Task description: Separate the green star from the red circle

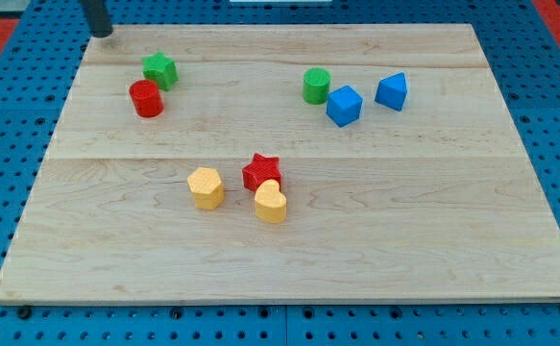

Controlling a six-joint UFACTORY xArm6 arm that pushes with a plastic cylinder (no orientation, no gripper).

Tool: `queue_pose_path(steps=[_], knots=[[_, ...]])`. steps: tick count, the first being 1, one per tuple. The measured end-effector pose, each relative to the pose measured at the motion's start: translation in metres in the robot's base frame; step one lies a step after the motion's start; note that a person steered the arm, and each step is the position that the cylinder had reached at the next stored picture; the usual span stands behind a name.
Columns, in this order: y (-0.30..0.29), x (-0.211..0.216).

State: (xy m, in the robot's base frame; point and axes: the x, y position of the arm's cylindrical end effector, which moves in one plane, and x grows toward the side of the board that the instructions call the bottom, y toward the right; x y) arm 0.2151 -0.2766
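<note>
From where I stand, nothing can be read: no lettering, labels, brands, numbers or signs on the table (356, 250) or blocks.

Lab bench, wooden board (289, 240), blue perforated base (558, 115)

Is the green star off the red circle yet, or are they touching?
Touching, or nearly: the green star sits right against the red circle with no visible gap. My tip stands apart, toward the view's upper left.

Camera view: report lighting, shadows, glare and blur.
Camera view: even, soft light; the blocks cast only faint short shadows; no strong glare on the board; the green star and red circle are sharp; my tip, at the top-left, looks slightly blurred.
</note>
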Motion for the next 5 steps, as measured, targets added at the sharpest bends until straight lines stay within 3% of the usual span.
queue_pose_path(steps=[1, 5], knots=[[-0.006, 0.052], [0.061, 0.071]])
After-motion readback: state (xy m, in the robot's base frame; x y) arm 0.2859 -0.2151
